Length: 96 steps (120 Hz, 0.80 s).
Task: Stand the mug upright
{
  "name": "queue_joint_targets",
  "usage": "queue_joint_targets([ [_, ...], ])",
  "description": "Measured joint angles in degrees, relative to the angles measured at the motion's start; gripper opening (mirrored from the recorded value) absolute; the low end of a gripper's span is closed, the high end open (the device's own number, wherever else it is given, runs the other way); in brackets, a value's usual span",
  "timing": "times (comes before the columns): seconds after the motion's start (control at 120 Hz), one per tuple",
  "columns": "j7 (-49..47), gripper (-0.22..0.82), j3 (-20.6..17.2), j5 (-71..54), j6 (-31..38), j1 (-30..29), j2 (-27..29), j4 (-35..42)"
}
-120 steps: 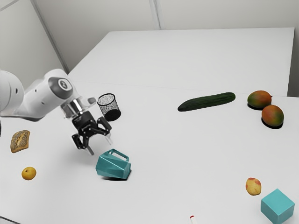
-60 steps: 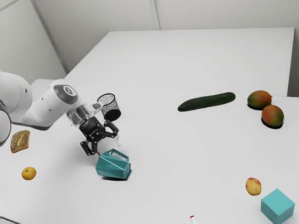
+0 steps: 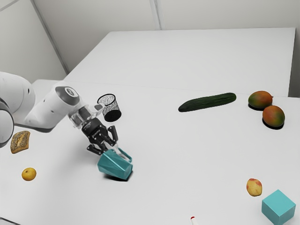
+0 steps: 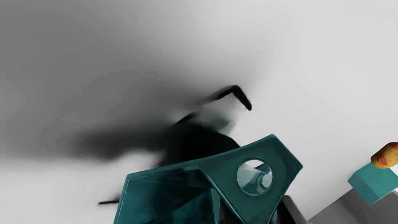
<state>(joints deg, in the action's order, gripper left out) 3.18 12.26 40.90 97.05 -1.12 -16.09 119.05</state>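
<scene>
Pinching the tipped teal mug [image 3: 114, 165] by its handle [image 3: 125, 155], jaws partly closed, one finger either side

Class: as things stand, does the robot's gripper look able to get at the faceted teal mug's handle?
Probably yes: the gripper is right by the handle of the tipped mug, and no other object seems to block the way.

On the tabletop [image 3: 187, 150], by the exterior view's clock face: cucumber [image 3: 207, 102] and two mangoes [image 3: 273, 116] toward three, blotched fruit [image 3: 254, 187] and teal cube [image 3: 278, 207] at four, red-tipped stick [image 3: 194, 221] at five, yellow fruit [image 3: 29, 174] at eight, bread [image 3: 20, 142] and mesh cup [image 3: 110, 108] near nine.
</scene>
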Motion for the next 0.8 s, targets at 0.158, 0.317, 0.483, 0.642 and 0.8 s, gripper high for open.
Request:
queue_joint_targets([
  [0.158,-0.46,-0.1,-0.42,-0.08,0.03,0.22,0.27,-0.59],
  [0.317,-1.6,-0.16,-0.47,-0.54,0.23,1.87,2.01,-0.72],
  [0.483,-3.23,-0.17,-0.48,-4.97,0.41,3.97,5.57,-1.36],
  [0.642,-4.57,-0.18,-0.52,-14.95,2.03,7.2,8.8,-2.79],
  [0.8,-5.64,-0.18,-3.39,-28.11,6.3,9.68,11.72,-2.9],
])
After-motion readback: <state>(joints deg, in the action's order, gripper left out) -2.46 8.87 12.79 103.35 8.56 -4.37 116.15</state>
